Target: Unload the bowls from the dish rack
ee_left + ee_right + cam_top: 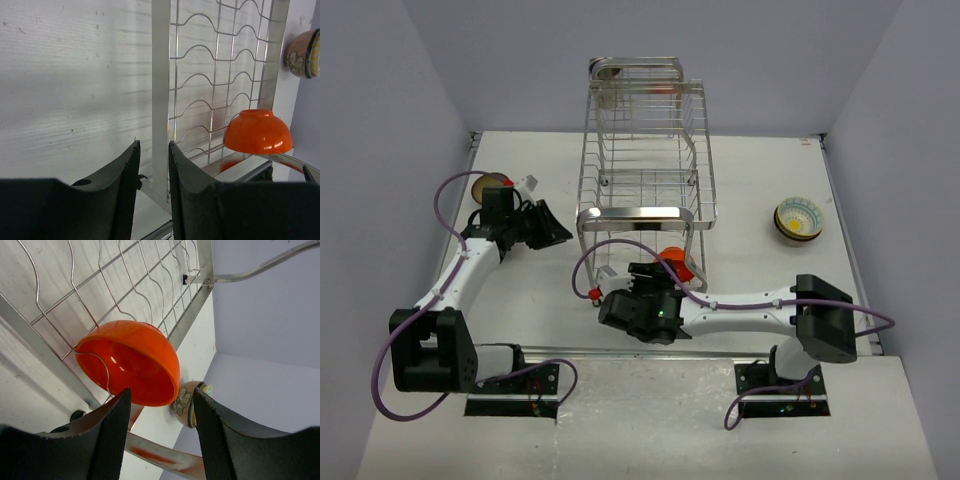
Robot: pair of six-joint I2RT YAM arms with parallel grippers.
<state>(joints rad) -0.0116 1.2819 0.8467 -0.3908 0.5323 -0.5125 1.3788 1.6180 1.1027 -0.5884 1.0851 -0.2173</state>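
Observation:
The chrome wire dish rack (645, 170) stands mid-table. An orange-red bowl (672, 260) sits tilted against the wires at the front of its lower tier. My right gripper (660, 283) is just below that bowl (130, 362), open, its fingertips (161, 391) level with the bowl's lower rim and not closed on it. My left gripper (558, 228) hangs left of the rack's front corner, jaws a narrow gap apart (154, 143) with nothing between them. It faces a rack post (161, 75) and the orange bowl (257, 132). A brownish bowl (611, 71) rests in the top tier.
A pale bowl with a yellow pattern (799, 219) sits on the table right of the rack, also visible past the rack (302, 52) and between my right fingers (186, 401). A brown bowl (486, 186) lies at the left behind my left wrist. Walls close in on three sides.

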